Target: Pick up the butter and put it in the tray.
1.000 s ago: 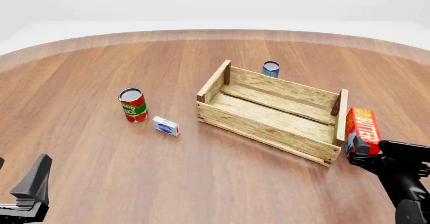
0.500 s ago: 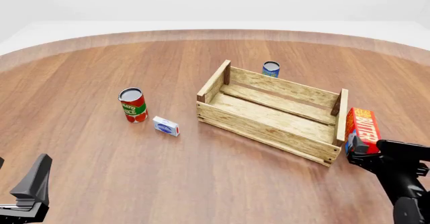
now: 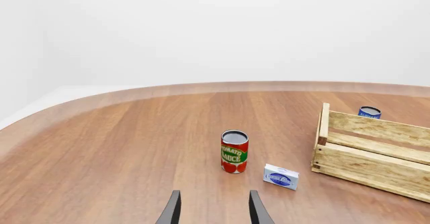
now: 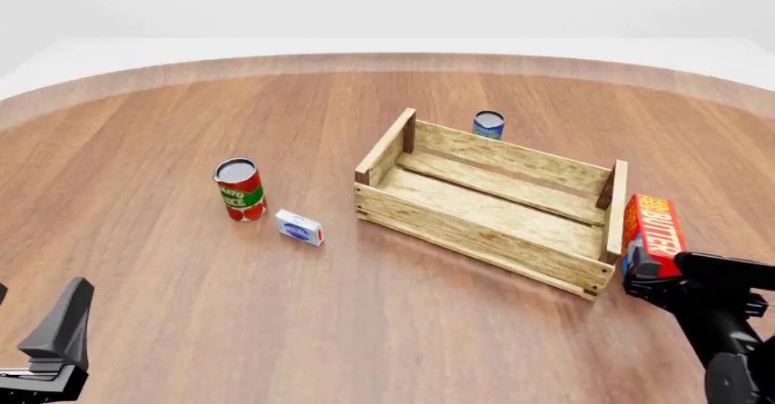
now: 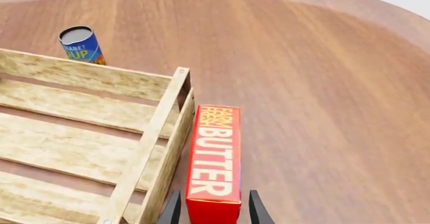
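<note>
The butter (image 4: pixel 654 227) is a red-orange carton with white lettering, lying just outside the right end board of the tray (image 4: pixel 485 231), a large wooden-slat crate. In the right wrist view the butter (image 5: pixel 215 153) lies alongside the tray's end board (image 5: pixel 158 143). My right gripper (image 5: pixel 215 194) is open, one finger on each side of the carton's near end with small gaps. From the front, the right gripper (image 4: pixel 640 272) sits at the carton's near end. My left gripper (image 3: pixel 215 194) is open over bare table, low at the near left (image 4: pixel 58 336).
A red tomato sauce can (image 4: pixel 240 189) and a small white-and-blue box (image 4: pixel 298 227) stand left of the tray. A blue can (image 4: pixel 488 124) stands behind the tray's far side. The table's curved edge runs along the back.
My right gripper has edged slightly forward around the butter's near end. The butter, tray and left arm have not moved.
</note>
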{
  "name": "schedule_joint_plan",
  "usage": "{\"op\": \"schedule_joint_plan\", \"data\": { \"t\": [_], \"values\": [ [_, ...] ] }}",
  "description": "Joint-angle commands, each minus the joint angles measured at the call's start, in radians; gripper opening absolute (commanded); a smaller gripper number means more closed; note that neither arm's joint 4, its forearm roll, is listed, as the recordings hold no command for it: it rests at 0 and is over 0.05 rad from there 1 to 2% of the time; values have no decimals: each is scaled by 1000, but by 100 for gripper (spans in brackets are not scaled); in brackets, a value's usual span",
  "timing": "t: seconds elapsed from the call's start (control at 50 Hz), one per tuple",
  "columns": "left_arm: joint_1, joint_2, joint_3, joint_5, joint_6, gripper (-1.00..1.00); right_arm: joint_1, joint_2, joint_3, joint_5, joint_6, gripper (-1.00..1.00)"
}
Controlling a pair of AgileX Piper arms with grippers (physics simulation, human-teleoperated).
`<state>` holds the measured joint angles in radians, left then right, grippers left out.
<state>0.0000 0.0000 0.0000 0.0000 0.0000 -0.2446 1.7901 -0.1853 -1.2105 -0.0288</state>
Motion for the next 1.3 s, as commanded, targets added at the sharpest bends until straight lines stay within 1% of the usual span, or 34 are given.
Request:
{"op": "schedule_joint_plan", "data": {
  "t": [0.02,0.36,1.26,1.28,1.3],
  "values": [
    [0,0,0,0,0,100,2,24,-7,-6,-3,100],
    [0,0,0,0,0,100,-6,43,-15,-4,-13,100],
    [0,0,0,0,0,100,3,59,-29,-6,6,100],
    [0,0,0,0,0,100,2,58,-29,-6,7,-100],
    [0,0,0,0,0,100,1,55,-28,-7,6,-100]
  ]
}}
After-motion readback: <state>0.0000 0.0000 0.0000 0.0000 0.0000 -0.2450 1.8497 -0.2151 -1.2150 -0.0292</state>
